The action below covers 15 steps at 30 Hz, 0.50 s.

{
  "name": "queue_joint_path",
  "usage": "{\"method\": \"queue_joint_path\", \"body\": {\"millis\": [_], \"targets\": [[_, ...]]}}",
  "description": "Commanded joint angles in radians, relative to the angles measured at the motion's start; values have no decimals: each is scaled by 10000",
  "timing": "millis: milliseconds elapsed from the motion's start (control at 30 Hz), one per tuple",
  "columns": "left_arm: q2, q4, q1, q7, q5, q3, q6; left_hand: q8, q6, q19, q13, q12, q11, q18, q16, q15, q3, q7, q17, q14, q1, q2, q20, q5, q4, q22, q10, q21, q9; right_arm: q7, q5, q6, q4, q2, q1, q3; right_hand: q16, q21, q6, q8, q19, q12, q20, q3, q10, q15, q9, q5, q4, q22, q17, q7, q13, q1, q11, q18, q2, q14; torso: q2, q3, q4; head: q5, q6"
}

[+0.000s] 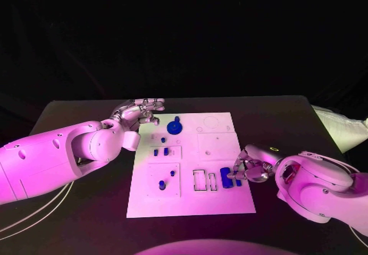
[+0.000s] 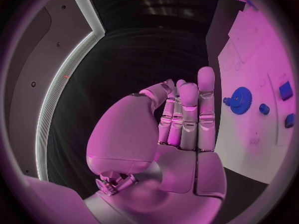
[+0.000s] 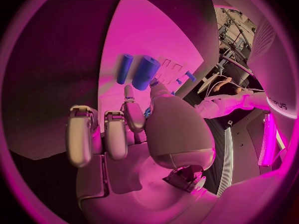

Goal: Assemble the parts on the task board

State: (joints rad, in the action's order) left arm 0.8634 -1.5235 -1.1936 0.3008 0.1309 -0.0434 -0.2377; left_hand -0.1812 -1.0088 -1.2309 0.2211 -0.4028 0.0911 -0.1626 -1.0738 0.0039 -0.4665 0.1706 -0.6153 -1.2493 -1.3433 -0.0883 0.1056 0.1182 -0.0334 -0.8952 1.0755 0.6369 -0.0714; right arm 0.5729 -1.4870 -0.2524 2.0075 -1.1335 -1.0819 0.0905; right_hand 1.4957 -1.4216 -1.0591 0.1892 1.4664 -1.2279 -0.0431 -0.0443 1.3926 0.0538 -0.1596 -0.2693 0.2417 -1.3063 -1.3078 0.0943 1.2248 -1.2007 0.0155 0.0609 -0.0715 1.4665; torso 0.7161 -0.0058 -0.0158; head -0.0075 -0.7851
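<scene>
The white task board (image 1: pixel 218 204) lies mid-table. A blue gear (image 1: pixel 175 127) (image 2: pixel 239 100) sits near its far left corner, with a small blue peg (image 2: pixel 264 108) beside it. My left hand (image 1: pixel 142 112) (image 2: pixel 181 119) hovers at that corner, fingers pointing to the right and holding nothing. My right hand (image 1: pixel 249 169) (image 3: pixel 124 129) is at the board's right edge with its fingers curled. A sliver of a small blue part (image 3: pixel 148 113) shows between its thumb and a finger. Just beyond its fingertips lie a thick blue cylinder (image 1: pixel 226 178) (image 3: pixel 145 72) and a thinner one (image 3: pixel 124 68).
Small blue pieces stand in the board's left panels (image 1: pixel 156 152) (image 1: pixel 161 185). Rectangular slots (image 1: pixel 199 179) lie left of the cylinders. A white object (image 1: pixel 337 125) rests at the table's right edge. Bare black table surrounds the board.
</scene>
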Motion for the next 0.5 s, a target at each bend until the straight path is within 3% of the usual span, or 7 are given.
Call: {"method": "queue_joint_path", "body": {"millis": [33, 500], "targets": [[0, 4, 11, 62, -31, 7, 193, -32, 90, 82, 9, -58, -29, -143, -13, 22, 3, 1, 9, 64, -18, 24, 2, 18, -57, 9, -76, -64, 9, 116, -411, 228, -14, 73, 55, 3, 44, -57, 60, 63, 131, -64, -19, -80, 11, 36, -27, -4, 25, -21, -1164, 22, 37, -115, -3, -57, 34, 781, 9, -9, -3, 15, -20], [4, 5, 24, 51, -31, 7, 201, -32, 90, 82, 9, -58, -29, -143, -13, 22, 3, 1, 9, 64, -18, 24, 2, 18, -57, 9, -76, -64, 9, 123, -698, 529, -320, 670, 331, 3, 67, -71, 48, 194, 127, -307, -10, -261, 120, 50, -164, -125, 30, -49, -1202, 2, 400, -454, -21, -61, 146, 786, 5, -10, 6, 99, -65]]}}
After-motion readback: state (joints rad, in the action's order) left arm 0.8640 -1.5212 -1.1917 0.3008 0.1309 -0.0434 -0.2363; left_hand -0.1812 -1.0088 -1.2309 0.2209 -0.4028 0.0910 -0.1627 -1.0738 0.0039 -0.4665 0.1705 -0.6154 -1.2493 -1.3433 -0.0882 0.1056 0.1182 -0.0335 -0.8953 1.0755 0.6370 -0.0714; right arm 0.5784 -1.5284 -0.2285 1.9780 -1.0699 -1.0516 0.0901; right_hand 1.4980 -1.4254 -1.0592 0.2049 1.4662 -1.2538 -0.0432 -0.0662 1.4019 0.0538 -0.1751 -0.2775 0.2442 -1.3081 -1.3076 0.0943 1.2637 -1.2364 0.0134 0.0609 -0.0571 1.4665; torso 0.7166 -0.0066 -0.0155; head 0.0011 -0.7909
